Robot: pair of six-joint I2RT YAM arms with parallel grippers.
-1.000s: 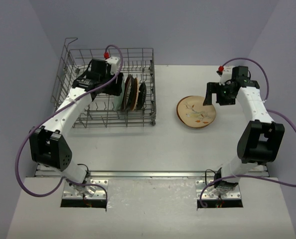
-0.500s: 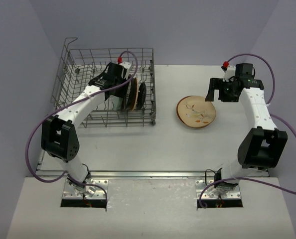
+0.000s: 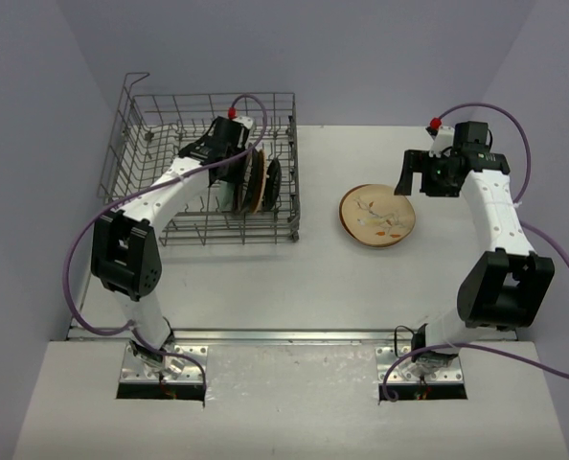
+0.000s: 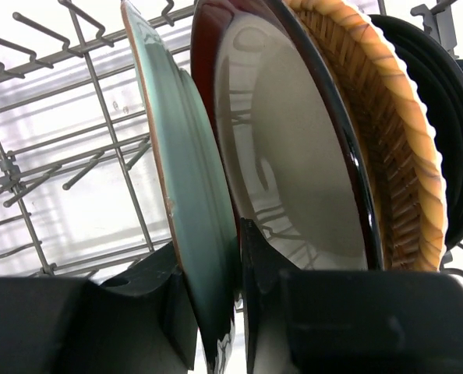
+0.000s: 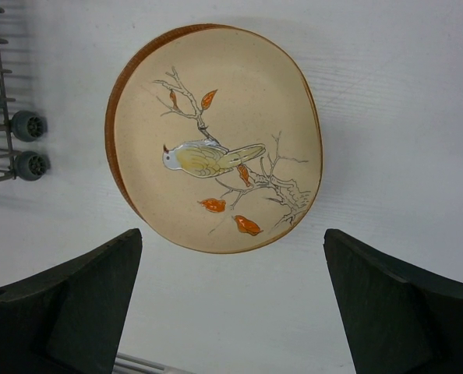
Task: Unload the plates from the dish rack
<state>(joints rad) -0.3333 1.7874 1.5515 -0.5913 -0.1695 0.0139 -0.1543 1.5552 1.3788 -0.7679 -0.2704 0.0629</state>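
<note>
The grey wire dish rack (image 3: 150, 113) stands at the back left with several plates upright at its right end. My left gripper (image 3: 235, 165) reaches into it. In the left wrist view its two fingers press both faces of the pale green plate (image 4: 196, 226), so the left gripper (image 4: 216, 312) is shut on that plate's rim. Behind it stand a dark red-rimmed plate (image 4: 294, 156), an orange-brown ribbed plate (image 4: 399, 156) and a black plate (image 4: 459, 140). A cream plate with a bird picture (image 5: 216, 136) lies flat on the table (image 3: 376, 216). My right gripper (image 5: 231, 234) hovers open above its near edge (image 3: 417, 177).
The rack's small wheels (image 5: 29, 144) show at the left of the right wrist view. A raised wire loop (image 3: 136, 80) stands at the rack's back-left corner. White table (image 3: 342, 278) stretches between the rack and the bird plate. A metal rail (image 3: 284, 335) runs along the near edge.
My left arm has dipped a little at the standing plates, and its jaws have closed on the green plate. The right gripper has drawn back a little from the bird plate, still open.
</note>
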